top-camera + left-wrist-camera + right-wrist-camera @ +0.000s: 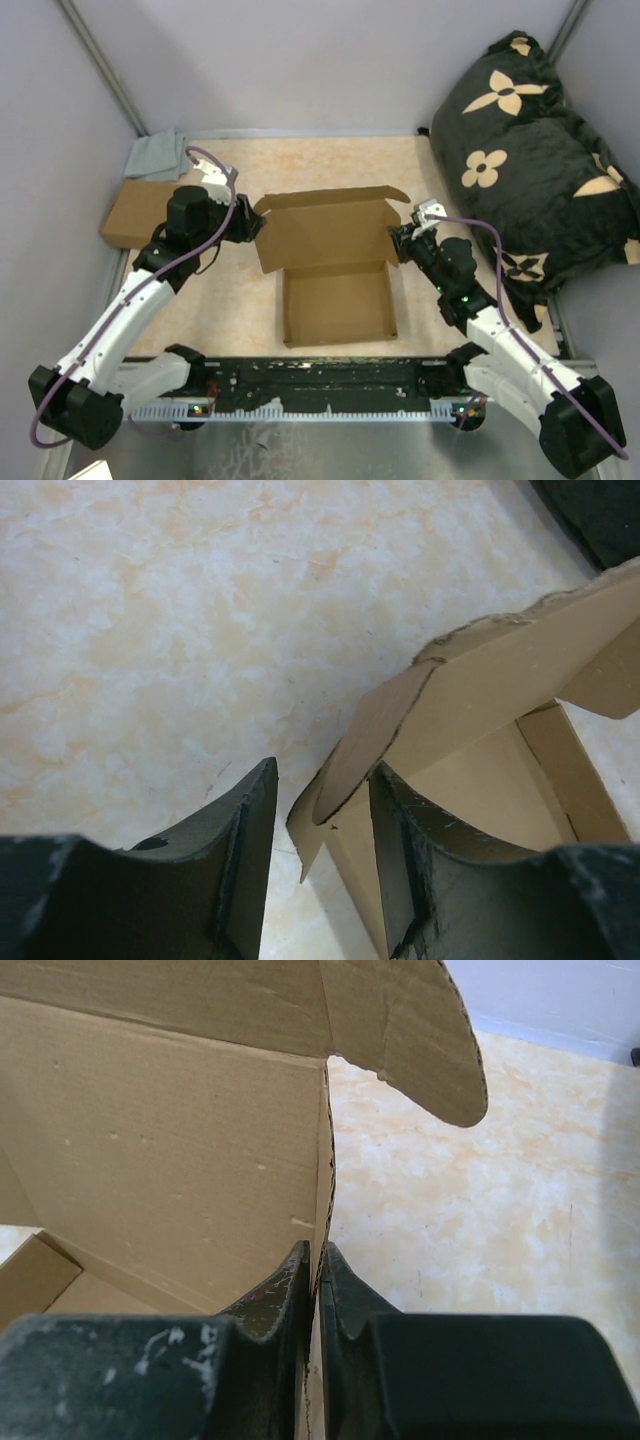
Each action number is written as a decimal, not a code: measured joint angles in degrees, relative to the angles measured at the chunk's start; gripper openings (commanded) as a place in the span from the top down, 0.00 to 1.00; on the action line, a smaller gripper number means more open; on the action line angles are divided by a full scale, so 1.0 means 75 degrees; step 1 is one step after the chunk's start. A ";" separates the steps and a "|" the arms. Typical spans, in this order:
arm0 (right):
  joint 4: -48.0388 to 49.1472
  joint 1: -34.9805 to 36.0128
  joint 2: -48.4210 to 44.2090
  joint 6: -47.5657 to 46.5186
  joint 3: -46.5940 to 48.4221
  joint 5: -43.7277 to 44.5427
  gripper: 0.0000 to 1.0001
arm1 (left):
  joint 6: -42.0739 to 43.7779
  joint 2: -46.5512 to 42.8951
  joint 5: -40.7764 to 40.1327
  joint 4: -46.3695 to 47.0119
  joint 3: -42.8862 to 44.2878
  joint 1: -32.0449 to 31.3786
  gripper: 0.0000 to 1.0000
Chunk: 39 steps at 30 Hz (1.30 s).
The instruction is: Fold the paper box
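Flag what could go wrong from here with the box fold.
1. The right gripper is shut on just the thin side edge of the paper box's upright lid; it may slip off or crease the cardboard.
2. The left gripper is open, with the corner of the side flap between its fingers but unclamped. If only the right arm moves, the lid could twist, and closing may crush that corner.

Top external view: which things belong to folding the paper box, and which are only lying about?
For the job: paper box, right gripper pinching its lid edge, left gripper open at its side flap.
Lying about: second cardboard box, grey cloth, black flowered cushion.
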 measured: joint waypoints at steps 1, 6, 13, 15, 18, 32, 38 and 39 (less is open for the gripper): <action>-0.0012 0.0000 0.0000 0.0003 0.0000 0.0000 0.91 | -0.0003 0.0012 0.0035 -0.0015 0.0023 -0.0026 0.54; -0.0134 -0.0003 0.0105 0.0079 0.0026 0.0003 0.89 | -0.0006 0.0061 0.0131 -0.0230 0.0149 -0.0321 0.58; -0.0624 0.0000 0.0262 0.0294 0.0297 0.0000 0.86 | -0.0006 0.0705 -0.0259 -0.0699 0.0548 -0.1046 0.66; -0.0819 0.0000 0.0262 0.0353 0.0425 0.0003 0.83 | -0.0009 0.0880 -0.0469 -0.0796 0.0609 -0.1207 0.73; -0.1218 0.0000 0.0286 0.0466 0.0676 0.0009 0.72 | -0.0047 0.1026 -0.0851 -0.0976 0.0679 -0.1381 0.91; -0.4555 0.0003 0.1670 0.0804 0.3695 0.0239 0.44 | 0.0117 0.0347 -0.1999 -0.1011 0.0603 -0.1693 1.00; -0.5683 0.0000 0.1909 0.0799 0.4345 0.0157 0.58 | 0.0291 -0.0551 -0.2060 -0.0469 -0.0023 -0.1754 1.00; -0.5837 0.0000 0.1938 0.0799 0.4430 0.0082 0.62 | 0.0291 -0.0592 -0.2063 -0.0379 -0.0087 -0.1754 1.00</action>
